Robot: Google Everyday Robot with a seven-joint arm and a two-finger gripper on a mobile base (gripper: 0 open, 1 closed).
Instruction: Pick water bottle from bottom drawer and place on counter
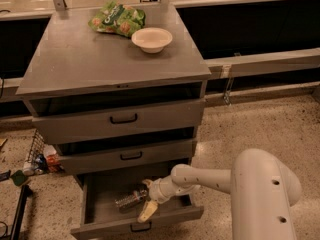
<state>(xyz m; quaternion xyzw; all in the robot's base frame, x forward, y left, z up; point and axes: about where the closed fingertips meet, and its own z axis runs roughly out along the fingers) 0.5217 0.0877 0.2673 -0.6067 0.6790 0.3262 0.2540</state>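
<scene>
The water bottle [130, 200], clear with ribs, lies on its side in the open bottom drawer [102, 194]. My gripper [145, 198] reaches into the drawer from the right, at the bottle's right end. It is open, with one pale finger [147, 212] in front of the bottle and the other behind it. The bottle rests on the drawer floor. The counter [90, 59] is the grey cabinet top above the three drawers.
A green snack bag [117, 19] and a white bowl [152, 39] sit at the back of the counter. The two upper drawers [122, 119] are slightly ajar. A wire basket with clutter [39, 156] stands on the floor at the left. My arm's big white housing [262, 194] is at the lower right.
</scene>
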